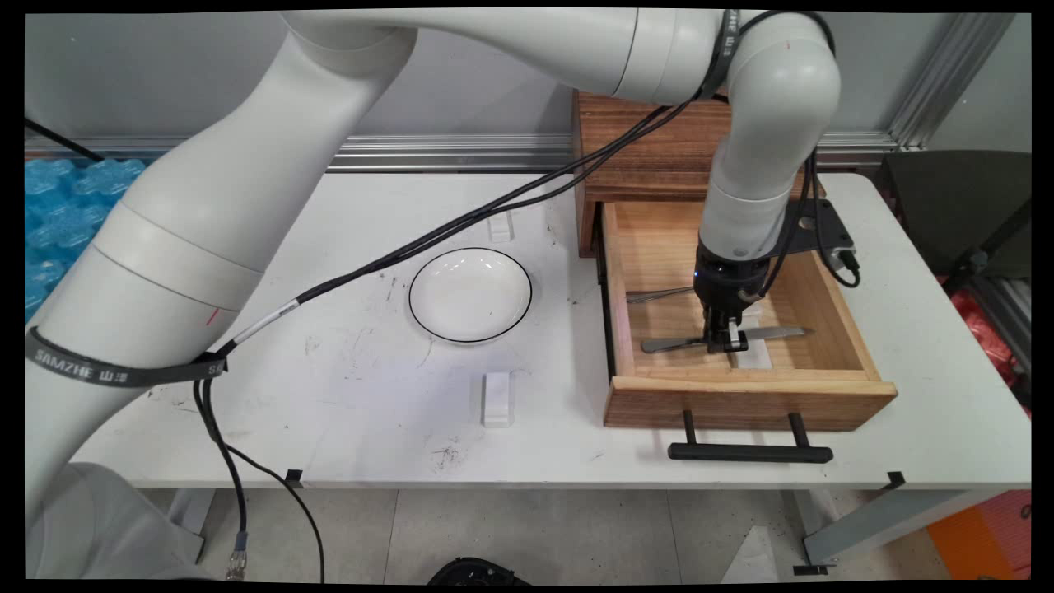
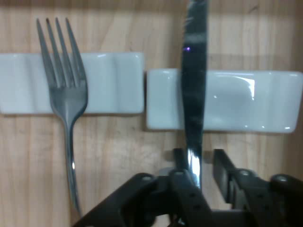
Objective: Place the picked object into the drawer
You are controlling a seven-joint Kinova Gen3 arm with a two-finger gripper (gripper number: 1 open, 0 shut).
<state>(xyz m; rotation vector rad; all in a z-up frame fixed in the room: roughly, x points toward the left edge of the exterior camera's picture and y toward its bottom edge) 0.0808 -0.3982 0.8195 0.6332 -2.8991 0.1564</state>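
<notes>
Jaws straddling the table knife (image 2: 194,85) without clamping it, the gripper (image 1: 722,342) hangs in the open wooden drawer (image 1: 745,399), knife on a white rest (image 2: 246,101), fork (image 2: 64,90) just beyond.

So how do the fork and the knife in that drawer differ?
The fork ends in four tines, while the knife has one flat blade. The fork lies free on the back white rest, while the knife lies on the front rest with the gripper jaws on either side of it. Both are silver metal and lie parallel in the wooden drawer.
</notes>
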